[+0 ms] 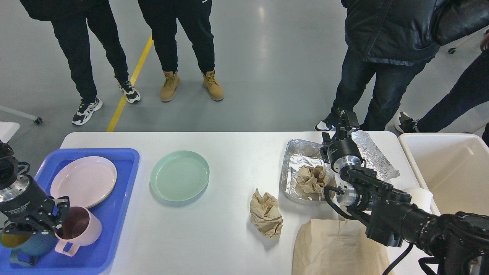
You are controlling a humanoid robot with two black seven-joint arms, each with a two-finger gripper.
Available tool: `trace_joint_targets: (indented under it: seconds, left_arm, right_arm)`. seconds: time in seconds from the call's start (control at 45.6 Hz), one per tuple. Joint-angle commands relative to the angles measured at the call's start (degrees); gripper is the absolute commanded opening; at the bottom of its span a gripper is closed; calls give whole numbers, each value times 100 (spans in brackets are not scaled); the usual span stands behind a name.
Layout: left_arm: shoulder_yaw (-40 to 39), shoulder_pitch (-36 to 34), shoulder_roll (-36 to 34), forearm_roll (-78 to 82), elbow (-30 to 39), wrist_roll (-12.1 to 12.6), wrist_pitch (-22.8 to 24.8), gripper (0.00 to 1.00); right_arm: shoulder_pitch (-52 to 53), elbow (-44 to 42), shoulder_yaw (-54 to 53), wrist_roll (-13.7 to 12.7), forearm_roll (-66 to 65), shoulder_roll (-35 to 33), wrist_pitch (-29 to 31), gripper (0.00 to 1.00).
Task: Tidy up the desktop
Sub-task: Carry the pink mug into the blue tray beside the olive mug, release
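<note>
Lab/demo hall: grey epoxy floor (267, 57) w/ yellow line (130, 82)

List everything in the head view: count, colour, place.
desktop: 1, white, centre
tray: 1, blue, left end
pink plate: 1, in tray
pink mug: 1, in tray, at left gripper
blue mug: 1, yellow inside, tray corner
green plate: 1, mid-table
foil pan: 1, silver, holds crumpled paper
paper wad: 1, brown, on table
paper bag: 1, brown, near edge
bin: 1, cream, right
left gripper: black
right gripper: black
</note>
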State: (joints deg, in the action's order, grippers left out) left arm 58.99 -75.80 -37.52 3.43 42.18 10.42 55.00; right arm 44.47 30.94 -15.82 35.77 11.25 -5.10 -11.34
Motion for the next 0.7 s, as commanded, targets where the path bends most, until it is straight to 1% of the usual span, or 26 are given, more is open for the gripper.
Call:
trace_joint_targets:
  seconds: [0.0, 0.263, 0.438, 0.57, 0.614, 0.635, 0.657, 0.679]
  left_arm:
    - [-19, 74, 105, 8, 1, -5, 0, 2]
    - [-27, 233, 219, 8, -35, -22, 0, 5]
    - [-19, 242, 246, 8, -35, -31, 0, 15]
    - [-10, 242, 246, 8, -35, -40, 0, 29]
    - [-10, 242, 246, 8, -26, -40, 0, 34]
    - [-10, 242, 246, 0, -26, -40, 0, 40]
    - [-10, 242, 246, 8, -26, -40, 0, 41]
    - [-10, 242, 254, 0, -26, -40, 0, 46]
  right_arm:
    - [0, 0, 0, 0, 0, 0, 0, 100]
    - [0, 0, 0, 0, 0, 0, 0, 100]
    - [0, 0, 0, 0, 0, 0, 0, 100]
    - [0, 0, 0, 0, 0, 0, 0, 100]
    - [0, 0, 0, 0, 0, 0, 0, 100]
    - [0, 0, 0, 0, 0, 0, 0, 100]
    - [0, 0, 0, 0, 0, 0, 0, 100]
    - [0, 0, 0, 0, 0, 0, 0, 100]
